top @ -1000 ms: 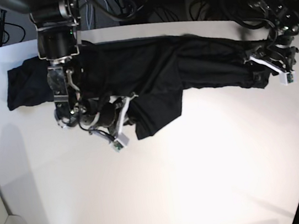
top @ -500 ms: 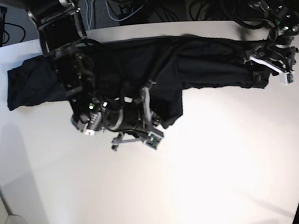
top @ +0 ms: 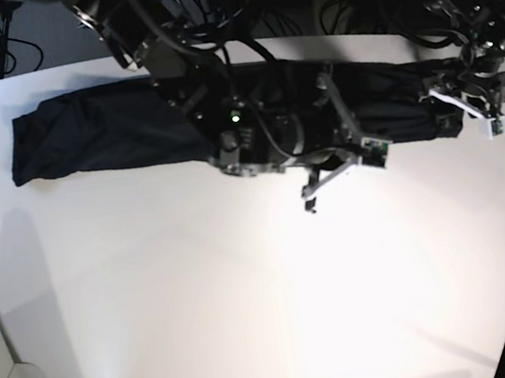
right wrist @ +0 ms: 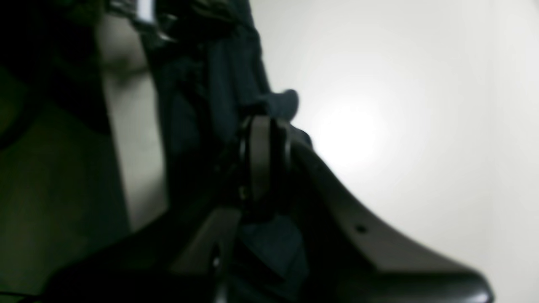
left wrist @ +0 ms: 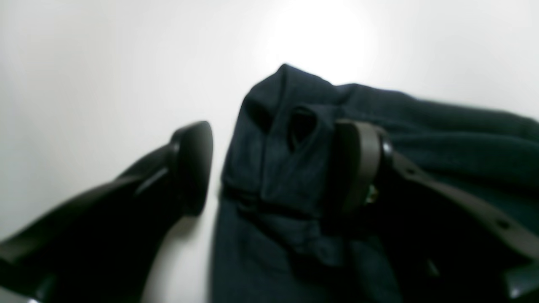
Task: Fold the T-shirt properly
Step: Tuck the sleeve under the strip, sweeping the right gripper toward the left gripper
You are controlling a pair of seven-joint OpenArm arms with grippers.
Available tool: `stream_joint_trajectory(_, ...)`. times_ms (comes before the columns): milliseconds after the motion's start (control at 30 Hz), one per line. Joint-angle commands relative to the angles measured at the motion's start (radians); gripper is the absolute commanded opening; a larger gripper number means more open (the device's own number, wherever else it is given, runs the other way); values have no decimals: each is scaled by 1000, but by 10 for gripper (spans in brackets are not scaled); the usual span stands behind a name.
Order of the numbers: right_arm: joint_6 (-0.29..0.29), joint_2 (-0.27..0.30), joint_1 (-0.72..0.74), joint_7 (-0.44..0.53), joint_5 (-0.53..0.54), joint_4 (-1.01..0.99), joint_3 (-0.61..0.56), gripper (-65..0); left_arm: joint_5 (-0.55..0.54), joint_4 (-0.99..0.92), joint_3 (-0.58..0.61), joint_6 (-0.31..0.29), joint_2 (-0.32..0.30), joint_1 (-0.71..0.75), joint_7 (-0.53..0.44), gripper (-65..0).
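**A:** What can't you make out from where you sit?

**B:** Quite a bit. From the base view my right arm sprawls across the middle of the T-shirt (top: 104, 135), so I can't see how the cloth lies beneath it. The right gripper (top: 314, 190) sits at the front edge of the dark band, and its tip is too small there to read. The right wrist picture is blurred and half of it is black shadow.

**A:** And the fingers?

**B:** On the right they are pressed together with a bunched fold of the shirt (right wrist: 252, 97) pinched between them, as far as the blur lets me judge. On the left gripper (left wrist: 273, 168) they stand wide apart: one finger hovers over the bare desk (left wrist: 105, 63), the other over the fabric, and a crumpled end of the shirt (left wrist: 273, 176) lies between them, not clamped.

**A:** Where's the garment overall?

**B:** Stretched as a long, narrow, dark band along the far side of the white desk (top: 252, 321), from its left end to the left gripper (top: 477, 110) at its right end.

**A:** Texture?

**B:** Thin, soft, matte charcoal cloth, rumpled into small ridges; the fingers are smooth dark plastic with rounded pads; the desk is glossy with glare.
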Motion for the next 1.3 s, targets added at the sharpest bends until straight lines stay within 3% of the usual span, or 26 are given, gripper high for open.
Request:
stream_joint_trajectory(0, -1, -16, 13, 19, 16, 19, -15, -640, 19, 37, -13, 9, -13, 0, 23, -244)
stream_joint_trajectory(233, -1, -16, 13, 82, 18, 13, -157, -641, 19, 98, -13, 9, -13, -3, 49, -244)
stream_joint_trajectory(633, -1, -16, -20, 195, 20, -32, -266, -641, 19, 92, -10, 9, -1, -26, 51, -244)
stream_joint_trajectory(700, -1, -16, -11, 229, 70, -59, -298, -643, 19, 94, -10, 9, 2, -23, 51, -244)
stream_joint_trajectory(833, -1, -16, 53, 267, 216, -115, -304, -643, 19, 97, -10, 9, 2, -23, 51, -244)
stream_joint_trajectory(933, -1, -16, 90, 289, 265, -150, -299, -643, 19, 94, -10, 9, 2, -20, 51, -244)
stream_joint_trajectory(1267, -1, -16, 142, 301, 273, -158, -233, -643, 19, 89, -12, 9, 2, -19, 51, -244)
